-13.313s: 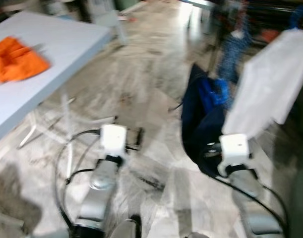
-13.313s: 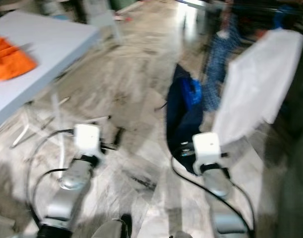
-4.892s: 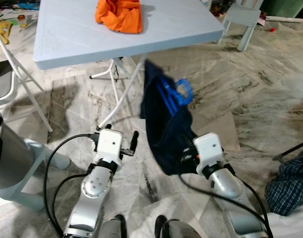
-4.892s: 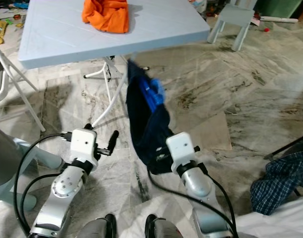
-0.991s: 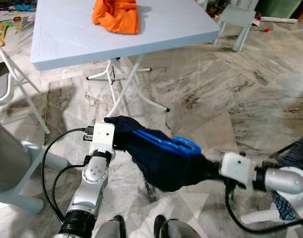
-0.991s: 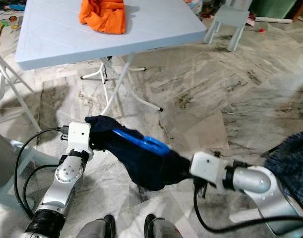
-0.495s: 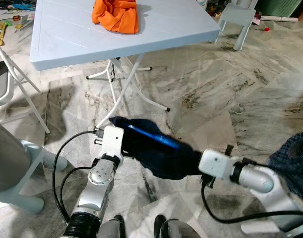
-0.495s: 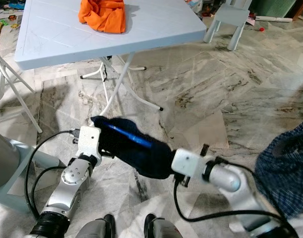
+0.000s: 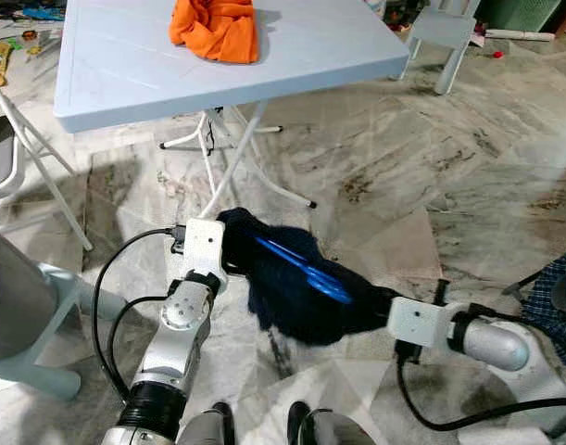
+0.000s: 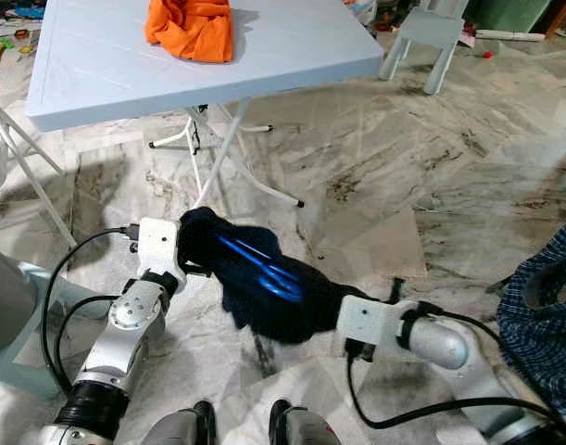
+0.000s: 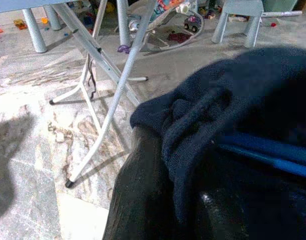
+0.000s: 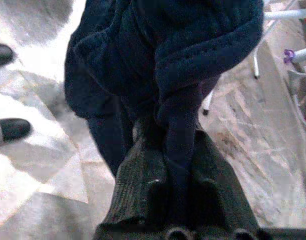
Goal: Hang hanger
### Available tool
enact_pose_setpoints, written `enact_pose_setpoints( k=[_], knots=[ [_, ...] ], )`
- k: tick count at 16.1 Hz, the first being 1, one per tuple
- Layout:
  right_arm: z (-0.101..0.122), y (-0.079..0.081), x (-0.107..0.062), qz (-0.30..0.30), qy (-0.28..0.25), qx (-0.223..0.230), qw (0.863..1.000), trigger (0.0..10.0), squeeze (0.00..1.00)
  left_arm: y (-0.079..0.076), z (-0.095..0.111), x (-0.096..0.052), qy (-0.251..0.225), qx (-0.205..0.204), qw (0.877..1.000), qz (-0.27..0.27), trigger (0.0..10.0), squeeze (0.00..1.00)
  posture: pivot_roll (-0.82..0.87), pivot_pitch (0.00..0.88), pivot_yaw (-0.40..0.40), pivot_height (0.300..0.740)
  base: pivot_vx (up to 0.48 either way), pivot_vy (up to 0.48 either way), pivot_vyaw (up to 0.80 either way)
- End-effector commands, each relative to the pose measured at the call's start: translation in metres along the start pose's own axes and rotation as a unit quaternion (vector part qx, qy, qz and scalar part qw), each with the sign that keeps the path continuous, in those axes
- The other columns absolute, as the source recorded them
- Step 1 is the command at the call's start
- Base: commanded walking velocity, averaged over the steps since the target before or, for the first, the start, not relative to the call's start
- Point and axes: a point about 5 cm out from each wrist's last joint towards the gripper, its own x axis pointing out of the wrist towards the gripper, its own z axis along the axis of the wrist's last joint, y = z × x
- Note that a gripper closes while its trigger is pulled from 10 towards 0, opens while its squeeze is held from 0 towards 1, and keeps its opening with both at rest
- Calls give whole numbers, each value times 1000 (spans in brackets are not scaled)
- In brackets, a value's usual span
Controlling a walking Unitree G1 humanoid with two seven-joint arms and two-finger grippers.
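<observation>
The grey-veined marble floor [image 9: 468, 158] spreads under everything, and on it stands the pale blue plastic folding table [image 9: 125, 65] on thin white metal legs, with a crumpled orange cloth [image 9: 215, 26] lying on its far part; no rail or hook for hanging can be made out, so the hanging itself looks some way off. Low in front of the robot, between the two silver arms and clear of the floor, hangs the dark navy knitted garment [image 9: 296, 297], stretched from one side to the other, most likely so that the bright blue plastic hanger [image 9: 306, 269] lying slantwise across it can be worked into the fabric before it is hung. The left gripper [image 9: 229, 267] is at the garment's left end; its wrist view shows one black finger [image 11: 142, 200] with a fold of navy knit draped over it, but I cannot tell whether the fingers are pressed together or spread. The right gripper [image 12: 177, 150] is at the garment's lower right end, and its wrist view shows both ribbed black fingers [image 12: 137, 195] pressed in on a bunched strip of the knit, a pinch that keeps the cloth taut. The hanger rests on the garment's upper face, nearer the left end, and neither gripper appears to touch it.
</observation>
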Motion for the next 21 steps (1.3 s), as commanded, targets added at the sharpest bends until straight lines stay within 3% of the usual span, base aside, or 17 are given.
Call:
enact_pose_setpoints(
  k=[1,2,3,7,8,10,12,15,16,17,18,19,20,21],
  knots=[
    [-27,4,-12,16,58,14,998,10000,0,29,12,0,-29,8,998,58,941,0,-121,226,-39,740,0,0,0],
    [-26,3,-15,19,42,24,999,10000,0,34,10,0,-24,13,997,68,1098,0,-122,226,-38,740,0,0,0],
    [-23,0,-19,23,23,36,999,10000,0,37,8,-1,-20,16,997,75,353,0,-121,226,-35,740,0,0,0],
    [-2,-13,-49,54,-75,101,991,10000,0,43,3,-2,-6,12,996,87,627,0,-125,227,-39,740,0,0,0],
    [-2,-17,-64,69,-80,112,988,10000,0,44,1,-2,2,10,996,85,1098,0,-132,227,-41,740,0,0,0],
    [-7,-24,-79,71,-75,119,987,10000,0,44,-3,-2,13,-2,996,86,1059,0,-139,228,-39,740,0,0,0],
    [-2,-33,-91,75,-88,132,984,10000,0,42,-7,-2,23,-5,997,75,2392,0,-143,227,-37,740,0,0,0],
    [3,-52,-103,56,-105,152,981,10000,0,42,-13,-2,42,-22,996,73,3451,0,-149,222,-32,740,0,0,0],
    [1,-52,-99,50,-90,135,986,10000,0,44,-10,-1,34,-11,997,75,7255,0,-149,222,-32,740,0,0,0],
    [1,-51,-95,50,-85,127,987,10000,0,43,-7,0,28,-5,997,75,9020,0,-150,220,-34,740,0,0,0],
    [1,-41,-78,43,-74,105,991,10000,0,39,1,2,7,10,997,74,10000,0,-145,219,-37,740,0,0,0],
    [5,-36,-68,39,-78,101,991,10000,0,33,5,2,-6,9,998,57,10000,0,-140,217,-40,740,0,0,0],
    [11,-29,-55,30,-87,105,990,10000,0,25,8,2,-18,5,999,41,10000,1000,-134,217,-40,740,0,0,0],
    [21,-22,-42,22,-110,121,986,10000,0,20,9,1,-22,2,999,25,10000,1000,-131,217,-42,740,0,0,0]
  ],
)
